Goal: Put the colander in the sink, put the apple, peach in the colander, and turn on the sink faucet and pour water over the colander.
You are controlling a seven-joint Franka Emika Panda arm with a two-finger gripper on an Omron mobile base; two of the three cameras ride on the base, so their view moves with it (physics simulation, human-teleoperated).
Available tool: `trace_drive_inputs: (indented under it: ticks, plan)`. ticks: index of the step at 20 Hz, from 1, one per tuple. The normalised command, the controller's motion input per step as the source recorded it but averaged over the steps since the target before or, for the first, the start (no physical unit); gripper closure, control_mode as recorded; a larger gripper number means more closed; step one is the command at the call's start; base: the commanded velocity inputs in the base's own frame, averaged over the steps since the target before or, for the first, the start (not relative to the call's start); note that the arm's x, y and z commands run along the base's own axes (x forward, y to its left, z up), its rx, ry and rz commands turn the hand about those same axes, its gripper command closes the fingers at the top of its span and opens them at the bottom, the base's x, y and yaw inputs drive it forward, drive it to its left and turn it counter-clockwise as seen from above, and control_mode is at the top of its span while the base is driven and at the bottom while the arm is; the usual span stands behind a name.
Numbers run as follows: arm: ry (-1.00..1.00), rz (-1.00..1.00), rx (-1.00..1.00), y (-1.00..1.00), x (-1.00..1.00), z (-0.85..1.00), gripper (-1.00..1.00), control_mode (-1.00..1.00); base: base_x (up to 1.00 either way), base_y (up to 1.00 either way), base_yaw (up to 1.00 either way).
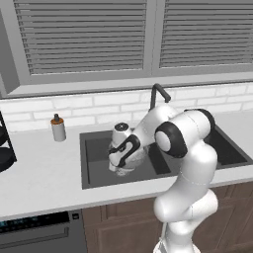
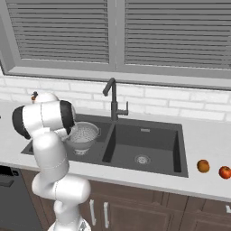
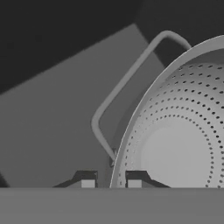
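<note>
1. My tool is closed down on the rim of the colander, one fingertip inside the bowl and one outside.
2. The colander hangs in the smaller basin of the sink, near its floor; I cannot tell whether it touches.
3. The sink faucet stands behind the divider between the two basins, well apart from my tool.
4. The peach and the apple sit just beside each other on the worktop, right of the larger basin.
5. A small bottle stands on the worktop left of the sink.
</note>
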Motion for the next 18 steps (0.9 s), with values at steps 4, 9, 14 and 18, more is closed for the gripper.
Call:
trace_drive_inputs:
  ticks: [4, 9, 14, 18]
  plan:
    - [0.02, 0.00, -0.04, -0.11, 0.20, -0.42, 1.00, -1.00, 0.00, 0.00, 0.00]
    - [0.03, 0.00, -0.04, -0.17, 0.09, -0.41, 1.00, -1.00, 0.00, 0.00, 0.00]
    - [0.04, 0.00, -0.05, -0.23, 0.00, -0.27, 1.00, -1.00, 0.00, 0.00, 0.00]
    - [0.05, 0.00, -0.02, -0.22, 0.01, -0.23, 1.00, -1.00, 0.00, 0.00, 0.00]
